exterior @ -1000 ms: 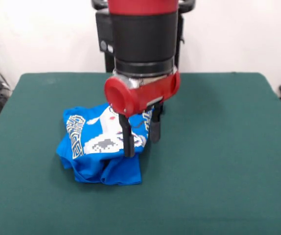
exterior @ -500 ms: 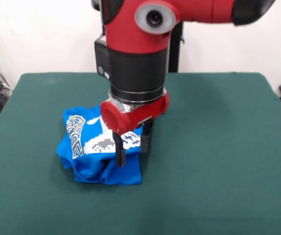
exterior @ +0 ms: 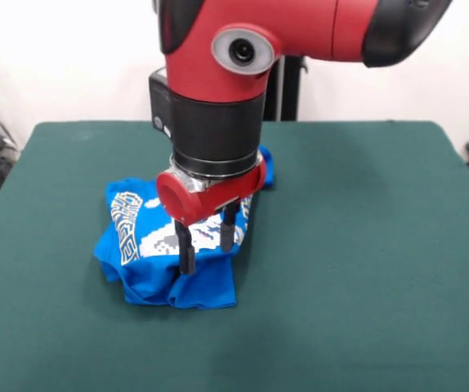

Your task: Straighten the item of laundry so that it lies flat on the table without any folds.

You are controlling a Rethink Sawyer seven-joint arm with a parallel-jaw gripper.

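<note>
A crumpled blue shirt (exterior: 157,253) lay on the green counter (exterior: 365,245). The gripper (exterior: 207,250), fingers spread apart, stood on its 3 o'clock side, above the fabric.

The arm (exterior: 300,33) is glossy red with black sections. A round grey disc with a dark centre sits on the red joint housing. Below it comes a wide black cylinder with a boxy black block and small pale dots on one side, then a thin silver ring and a red cylindrical wrist piece. Two slim black fingers (exterior: 186,249) hang from the gripper (exterior: 207,253).
</note>
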